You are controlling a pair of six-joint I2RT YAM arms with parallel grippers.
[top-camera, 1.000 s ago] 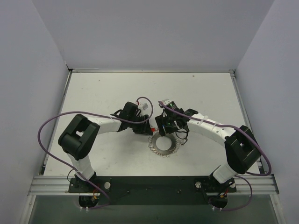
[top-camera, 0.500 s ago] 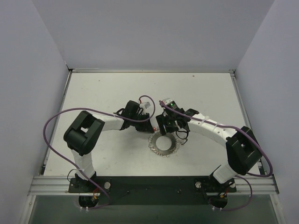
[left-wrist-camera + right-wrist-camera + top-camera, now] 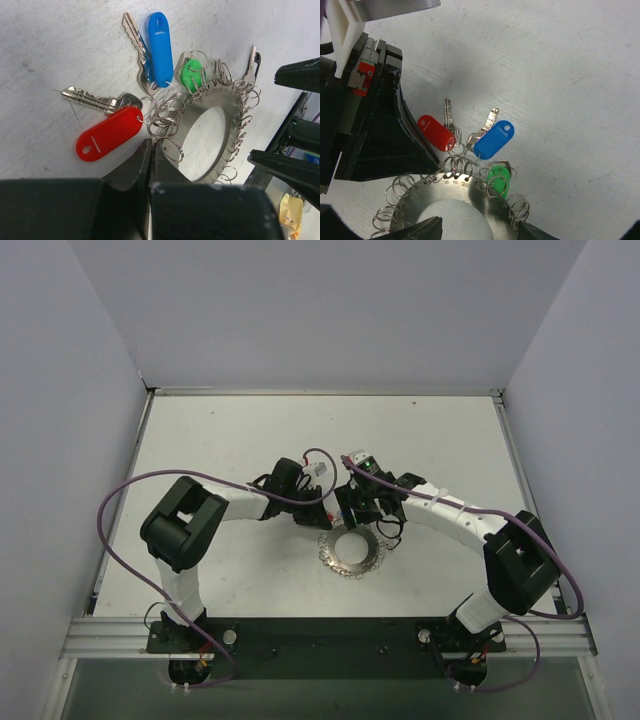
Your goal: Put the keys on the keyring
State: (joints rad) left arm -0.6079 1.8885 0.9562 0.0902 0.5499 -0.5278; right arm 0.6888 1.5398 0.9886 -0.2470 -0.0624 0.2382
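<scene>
**Stamped numbers on the keyring point(image 3: 470, 194)**

In the right wrist view, the flat silvery disc of the keyring carries small stamped numbers along its rim, at about 12 o'clock. The numbers 18, 19 and 20 can be read. In the left wrist view, the rim marks are too small to read.

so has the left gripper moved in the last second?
Yes. In the top view the left gripper has slid right, closer to the keyring, which stayed put.
</scene>
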